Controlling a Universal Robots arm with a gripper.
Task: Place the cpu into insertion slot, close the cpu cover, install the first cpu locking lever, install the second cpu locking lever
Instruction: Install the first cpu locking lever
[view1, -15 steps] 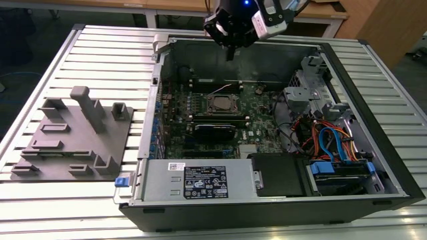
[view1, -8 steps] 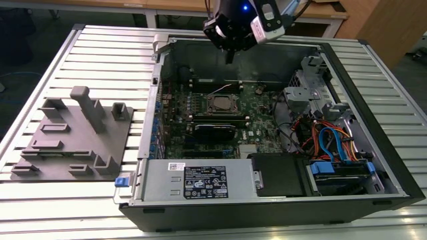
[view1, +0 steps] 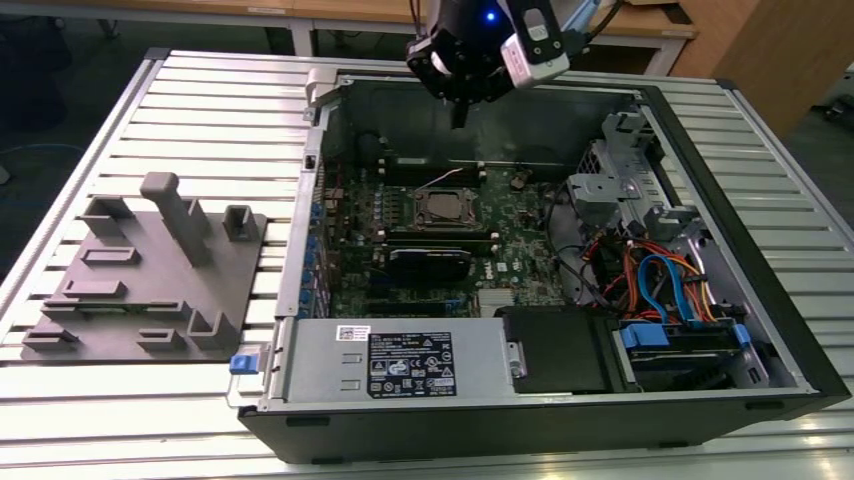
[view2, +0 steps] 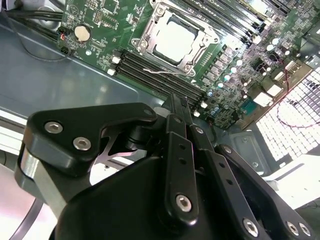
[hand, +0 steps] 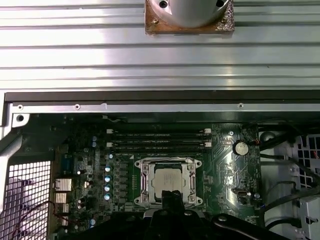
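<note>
The cpu (view2: 175, 37) sits in the slot (view1: 422, 212) on the motherboard (view1: 521, 230), inside the open case (view1: 787, 330). The cover (view2: 146, 35) lies flat, framing the cpu's face. The gripper (view1: 461, 110) hangs above the case, apart from the cpu, with its fingers (view2: 181, 107) pressed together and holding nothing. The case lies on the slatted table (view1: 200, 110).

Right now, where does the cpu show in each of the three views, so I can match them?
Exterior view: the cpu sits in the middle of the motherboard.
Second wrist view: the pale square on the green board.
First wrist view: the pale square on the board.
Shared landmark: the silver frame around it.
</note>
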